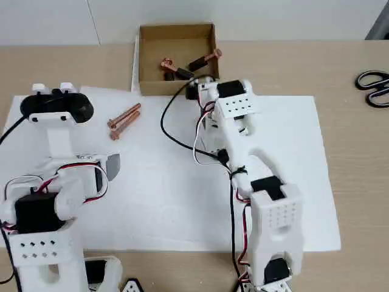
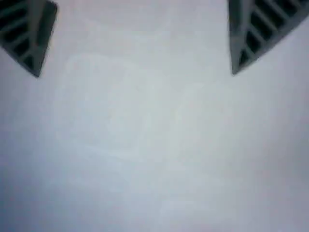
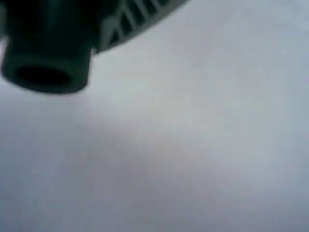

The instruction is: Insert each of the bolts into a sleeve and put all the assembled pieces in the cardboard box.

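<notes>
The left claw [image 2: 135,72] has its two dark ribbed fingers [image 2: 26,36] wide apart with nothing between them, above bare white sheet [image 2: 154,145]. In the high view the left claw [image 1: 53,90] hangs over the sheet, about midway along its left side, near the desk's [image 1: 67,61] left edge.

Just beyond it, toward the box, two copper bolts [image 1: 124,120] lie side by side, touching or nearly so. Both are slanted, with their heads toward the arms, and neither has a sleeve on it.

The right claw [image 1: 197,91] is clamped on a black sleeve [image 3: 46,58]. In the right wrist view the sleeve's open end shows, and one ribbed finger [image 3: 130,19] is right behind it, over white sheet. From above, this claw sits over the sheet, short of the near wall of the cardboard box [image 1: 149,88], toward the corner nearer the scissors.

The box stands about midway along the desk's far edge. Three assembled pieces [image 1: 173,68] lie inside it, each a copper bolt in a black sleeve. Two are near the middle of the box floor. The other leans at the side wall closest to the scissors.

A pair of black-handled scissors [image 1: 374,88] lies at the desk's right edge, well apart from the sheet.
</notes>
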